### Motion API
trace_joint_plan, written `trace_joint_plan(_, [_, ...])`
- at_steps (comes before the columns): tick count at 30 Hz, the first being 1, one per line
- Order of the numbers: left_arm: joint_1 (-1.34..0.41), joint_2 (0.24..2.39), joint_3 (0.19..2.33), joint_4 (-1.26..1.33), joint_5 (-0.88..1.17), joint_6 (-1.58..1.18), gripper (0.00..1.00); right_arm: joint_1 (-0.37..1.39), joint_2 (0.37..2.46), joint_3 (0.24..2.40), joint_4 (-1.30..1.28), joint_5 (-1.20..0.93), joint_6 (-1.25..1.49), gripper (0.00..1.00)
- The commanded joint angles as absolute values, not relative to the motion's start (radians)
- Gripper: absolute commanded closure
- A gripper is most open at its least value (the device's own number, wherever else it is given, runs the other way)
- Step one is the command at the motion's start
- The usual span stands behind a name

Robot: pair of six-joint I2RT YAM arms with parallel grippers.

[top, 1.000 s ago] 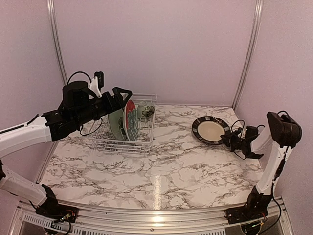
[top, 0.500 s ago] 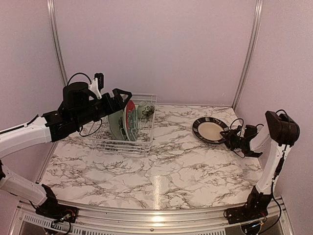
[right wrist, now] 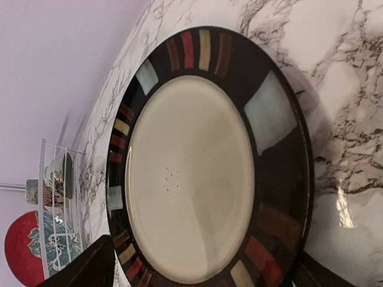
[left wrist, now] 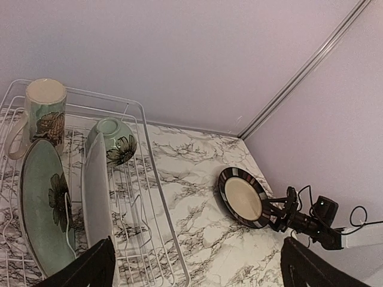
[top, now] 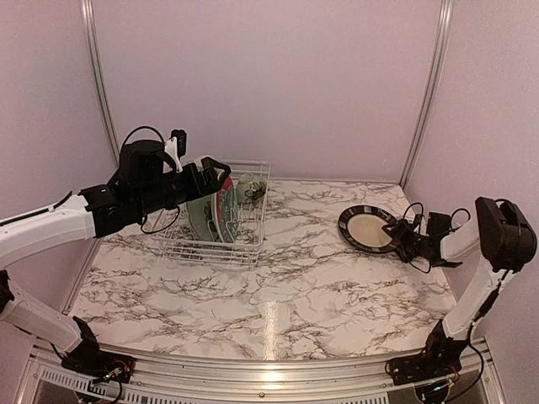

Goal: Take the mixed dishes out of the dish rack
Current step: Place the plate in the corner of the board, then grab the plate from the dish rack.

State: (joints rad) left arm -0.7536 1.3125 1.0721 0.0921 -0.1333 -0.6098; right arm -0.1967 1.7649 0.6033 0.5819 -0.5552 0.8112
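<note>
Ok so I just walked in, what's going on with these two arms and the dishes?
Two robot arms are emptying a dish rack. A striped plate already lies on the marble table at the right, and the right pincer is open close to its edge. The left pincer, also open, hovers over the rack. The rack holds a green plate, a second plate, a mug and a small bowl.

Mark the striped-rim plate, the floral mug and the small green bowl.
striped-rim plate (top: 368, 228), top external view, cream centre.
floral mug (left wrist: 46, 118), left wrist view, side wall.
small green bowl (left wrist: 111, 141), left wrist view, outer wall.
</note>
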Motion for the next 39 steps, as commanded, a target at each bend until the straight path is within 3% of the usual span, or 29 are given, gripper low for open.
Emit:
trace_joint_plan(1, [-0.751,1.349,1.14,-0.048,-0.192,-0.562,0.01,-0.203,1.644,0.571,0.367,-0.459,0.638,0.13])
trace_joint_plan(6, [-0.752,1.37,1.182,-0.108,-0.198,-0.555,0.01,-0.202,1.613,0.628,0.168,-0.363,0.521,0.03])
trace_joint_plan(13, [-0.752,1.369,1.205,-0.19,-0.22,-0.569,0.01,-0.185,1.517,0.655,-0.011,-0.216,0.454,0.02])
trace_joint_plan(20, [-0.751,1.487,1.374,-0.407,-0.342,-0.533,0.01,-0.01,1.465,0.784,-0.254,0.053,0.42,0.01])
trace_joint_plan(24, [-0.753,1.612,1.51,-0.538,-0.405,-0.518,0.02,0.033,1.422,0.808,-0.256,0.081,0.439,0.02])
trace_joint_plan(29, [-0.766,1.712,1.59,-0.589,-0.468,-0.491,0.05,0.034,1.385,0.812,-0.216,-0.133,0.392,0.01])
trace_joint_plan(39, [-0.773,1.855,1.678,-0.593,-0.58,-0.44,0.09,0.034,1.163,0.746,-0.142,0.048,0.354,0.02])
